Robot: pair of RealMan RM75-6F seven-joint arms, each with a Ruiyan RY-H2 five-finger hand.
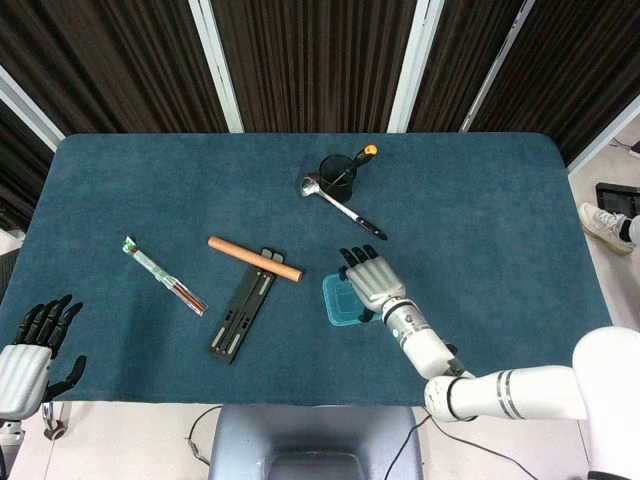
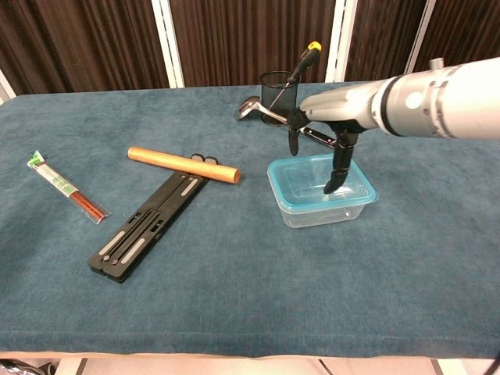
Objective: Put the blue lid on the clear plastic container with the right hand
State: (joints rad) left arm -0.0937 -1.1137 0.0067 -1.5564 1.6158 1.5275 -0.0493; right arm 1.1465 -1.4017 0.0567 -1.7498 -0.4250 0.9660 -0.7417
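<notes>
The clear plastic container point(image 2: 320, 205) stands right of the table's middle with the blue lid point(image 2: 308, 183) lying flat on top of it. In the head view the lid point(image 1: 337, 303) shows partly, under my right hand point(image 1: 370, 281). That right hand point(image 2: 322, 134) hovers flat above the lid with its fingers apart and pointing down; one fingertip point(image 2: 330, 187) reaches the lid's top. It holds nothing. My left hand point(image 1: 30, 345) hangs off the table's near left corner, fingers spread, empty.
A wooden rolling pin point(image 2: 183, 164) and a black folding stand point(image 2: 148, 225) lie left of the container. A black mesh cup point(image 2: 278, 91) with a screwdriver and a ladle point(image 2: 258, 110) stand behind it. Packaged chopsticks point(image 2: 66, 187) lie far left.
</notes>
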